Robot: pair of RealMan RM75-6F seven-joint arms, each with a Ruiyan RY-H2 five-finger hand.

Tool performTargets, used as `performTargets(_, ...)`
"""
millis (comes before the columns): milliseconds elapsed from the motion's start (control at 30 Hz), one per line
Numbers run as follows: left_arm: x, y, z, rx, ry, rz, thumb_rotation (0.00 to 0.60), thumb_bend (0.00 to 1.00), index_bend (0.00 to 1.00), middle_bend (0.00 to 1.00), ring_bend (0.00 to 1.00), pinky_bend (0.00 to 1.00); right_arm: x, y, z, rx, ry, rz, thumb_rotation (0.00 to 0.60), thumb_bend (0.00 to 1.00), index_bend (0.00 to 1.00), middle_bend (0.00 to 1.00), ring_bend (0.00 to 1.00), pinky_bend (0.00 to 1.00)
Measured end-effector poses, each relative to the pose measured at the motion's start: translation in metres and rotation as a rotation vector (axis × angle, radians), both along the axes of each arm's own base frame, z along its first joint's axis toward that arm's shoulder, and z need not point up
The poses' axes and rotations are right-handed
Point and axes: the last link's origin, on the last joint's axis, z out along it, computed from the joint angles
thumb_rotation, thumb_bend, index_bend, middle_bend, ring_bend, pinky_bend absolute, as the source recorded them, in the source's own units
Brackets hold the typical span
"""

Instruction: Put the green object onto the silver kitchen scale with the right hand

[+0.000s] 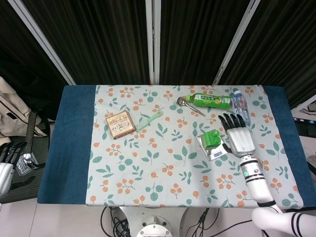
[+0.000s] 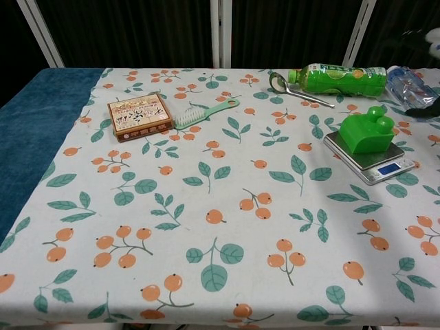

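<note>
Green block sits on the scale; right hand is spread beside it.

The right hand (image 1: 240,137) holds nothing, fingers apart, just right of the silver kitchen scale (image 2: 371,162). The green object (image 2: 366,133) rests on top of it. Further back lie a green bottle (image 2: 337,77), a spoon (image 2: 282,85), and a clear bottle (image 1: 241,107) on the counter (image 1: 74,148). The left hand (image 1: 5,165) hangs off the counter's edge; I cannot tell how its fingers lie.
</note>
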Motion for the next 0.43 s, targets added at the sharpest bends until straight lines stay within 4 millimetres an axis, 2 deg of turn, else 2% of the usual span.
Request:
performTargets(100,0.003,-0.001,0.001,0.004,0.004,-0.001,0.6,0.06,0.07,0.09,0.0,0.02,-0.019,0.029,0.026,-0.116,0.006,0.047,0.6,0.13,0.0,0.0,0.0,0.0)
performTargets(133,0.004,-0.001,0.002,0.005,0.005,0.0,0.6,0.06,0.07,0.09,0.0,0.02,-0.036,0.05,0.038,-0.168,0.001,0.037,0.6,0.12,0.0,0.0,0.0,0.0)
performTargets(167,0.005,-0.001,0.002,0.006,0.005,0.002,0.6,0.06,0.07,0.09,0.0,0.02,-0.044,0.059,0.043,-0.187,-0.001,0.026,0.6,0.12,0.0,0.0,0.0,0.0)
performTargets(233,0.007,0.0,0.004,0.007,0.004,0.003,0.6,0.06,0.07,0.09,0.0,0.02,-0.074,0.092,0.055,-0.235,0.006,-0.028,0.6,0.12,0.0,0.0,0.0,0.0)
performTargets(333,0.012,0.004,0.007,0.006,0.011,-0.005,0.6,0.06,0.07,0.09,0.0,0.02,-0.109,0.13,0.065,-0.255,0.023,-0.09,0.6,0.12,0.0,0.0,0.0,0.0)
performTargets(433,0.016,0.009,0.005,-0.002,0.017,-0.017,0.6,0.06,0.07,0.09,0.0,0.02,-0.134,0.151,0.069,-0.252,0.004,-0.128,0.6,0.12,0.0,0.0,0.0,0.0)
